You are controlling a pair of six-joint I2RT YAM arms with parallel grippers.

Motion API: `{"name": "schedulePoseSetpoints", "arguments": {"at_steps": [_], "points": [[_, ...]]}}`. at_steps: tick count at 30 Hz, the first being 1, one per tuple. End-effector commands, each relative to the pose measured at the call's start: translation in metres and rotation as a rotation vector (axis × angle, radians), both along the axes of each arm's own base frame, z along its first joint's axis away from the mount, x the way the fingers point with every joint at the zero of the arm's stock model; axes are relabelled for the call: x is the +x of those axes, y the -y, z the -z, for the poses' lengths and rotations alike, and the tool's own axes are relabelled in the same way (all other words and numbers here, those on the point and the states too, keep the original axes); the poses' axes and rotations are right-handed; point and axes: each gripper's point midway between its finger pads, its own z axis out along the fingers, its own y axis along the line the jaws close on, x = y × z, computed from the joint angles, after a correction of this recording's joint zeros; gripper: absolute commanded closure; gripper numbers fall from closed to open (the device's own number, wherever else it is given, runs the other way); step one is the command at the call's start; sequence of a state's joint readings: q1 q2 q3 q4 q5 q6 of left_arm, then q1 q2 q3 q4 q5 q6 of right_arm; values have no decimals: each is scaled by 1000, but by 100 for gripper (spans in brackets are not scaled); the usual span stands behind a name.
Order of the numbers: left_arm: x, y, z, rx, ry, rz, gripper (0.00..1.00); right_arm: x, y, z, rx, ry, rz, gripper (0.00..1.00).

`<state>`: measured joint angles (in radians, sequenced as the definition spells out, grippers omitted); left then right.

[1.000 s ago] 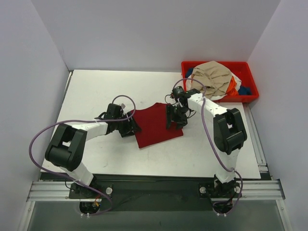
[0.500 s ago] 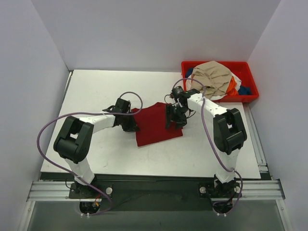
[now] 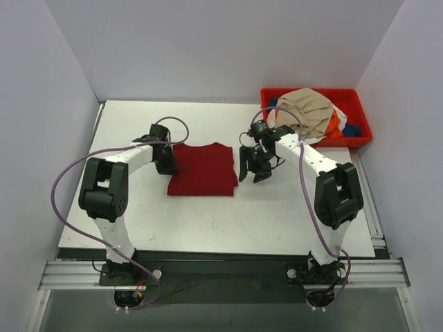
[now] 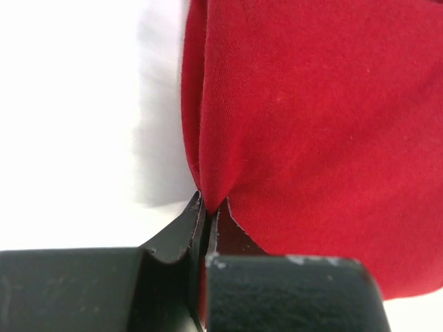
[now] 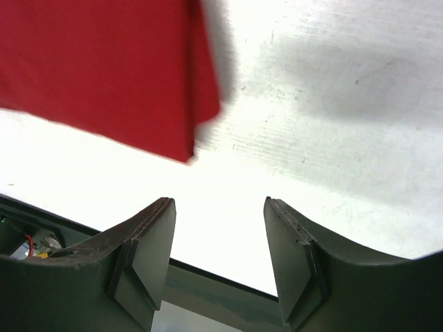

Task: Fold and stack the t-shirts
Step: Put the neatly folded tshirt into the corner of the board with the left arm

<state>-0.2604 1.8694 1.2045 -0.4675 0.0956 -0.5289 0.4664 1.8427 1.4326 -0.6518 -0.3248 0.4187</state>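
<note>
From above, the plain dark red cloth t-shirt [image 3: 203, 169] lies folded into a flat rectangle on the white tabletop [image 3: 131, 128]. Its slightly longer side runs left to right, and it sits between the two arms. The left gripper [image 3: 166, 160] is on the shirt's left edge, about midway along it. The right gripper [image 3: 255, 171] hangs just beside the right edge, apart from the cloth. At the far right a red plastic bin [image 3: 361, 104] holds a heap of tan, orange, white and blue t-shirts [image 3: 308, 114], well apart from the folded one.

In the left wrist view the jaws are clenched on a small pinch of the red edge, and the rest of the cloth spreads away ahead and to the right of them.

In the right wrist view the jaws stand parted with only bare tabletop between them. A corner of the folded shirt lies ahead and to the left, not touching either finger.

By my reading, the left arm alone has the shirt, so any drag or straightening turns on that left-edge hold. The right arm would need to shift left to meet the opposite edge
</note>
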Motion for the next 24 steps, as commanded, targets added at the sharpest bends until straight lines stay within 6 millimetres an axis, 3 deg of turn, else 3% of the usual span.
{"name": "schedulePoseSetpoints", "arguments": {"at_steps": [1, 4, 13, 17, 18, 21, 24], "points": [[18, -50, -2, 132, -9, -12, 100, -5, 7, -27, -12, 27, 13, 46], [26, -89, -5, 208, -21, -29, 100, -6, 11, -31, -21, 33, 21, 46], [54, -208, -42, 444, -6, -83, 100, -11, 13, -32, -28, 20, 32, 46], [64, -244, -58, 548, 7, -125, 100, -13, 13, -34, -26, 15, 34, 46], [71, -250, -69, 567, 23, -133, 100, -13, 13, -35, -26, 15, 34, 46], [74, -269, -73, 594, 4, -162, 100, -16, 15, -37, -27, 16, 33, 46], [81, -292, -90, 636, 19, -202, 100, -20, 17, -39, -34, 13, 32, 46]]}}
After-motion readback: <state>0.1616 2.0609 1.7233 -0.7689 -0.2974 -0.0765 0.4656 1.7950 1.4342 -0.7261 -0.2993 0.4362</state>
